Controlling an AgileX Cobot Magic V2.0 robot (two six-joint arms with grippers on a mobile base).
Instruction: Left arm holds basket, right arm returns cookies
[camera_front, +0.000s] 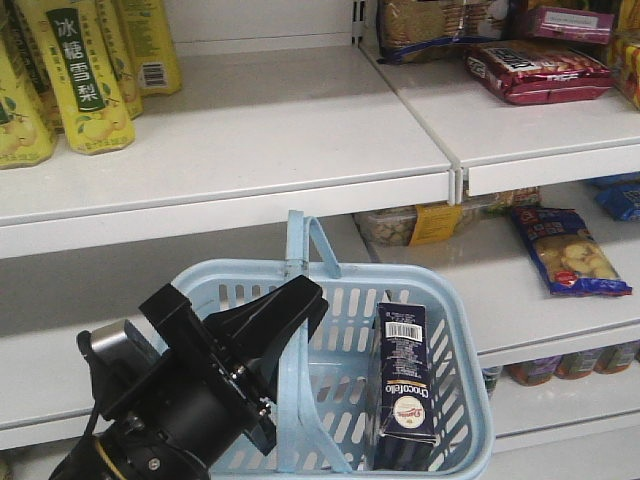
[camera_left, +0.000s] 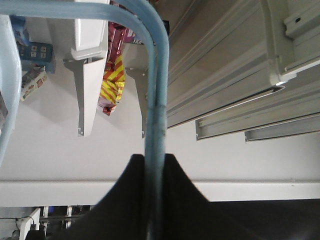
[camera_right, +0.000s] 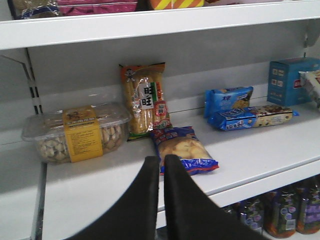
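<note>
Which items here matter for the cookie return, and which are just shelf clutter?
Job: basket, cookies, left end effector clamped on basket handle, right end effector.
Clutter: yellow drink cartons, clear snack tub, blue snack bag, red bag.

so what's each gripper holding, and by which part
Left gripper: the light blue plastic basket, by its two thin handles. Right gripper: nothing, shut and empty.

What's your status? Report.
Left gripper shut on basket handle. Right gripper shut, empty. Cookies standing in basket. Snack bags on shelf ahead.
</note>
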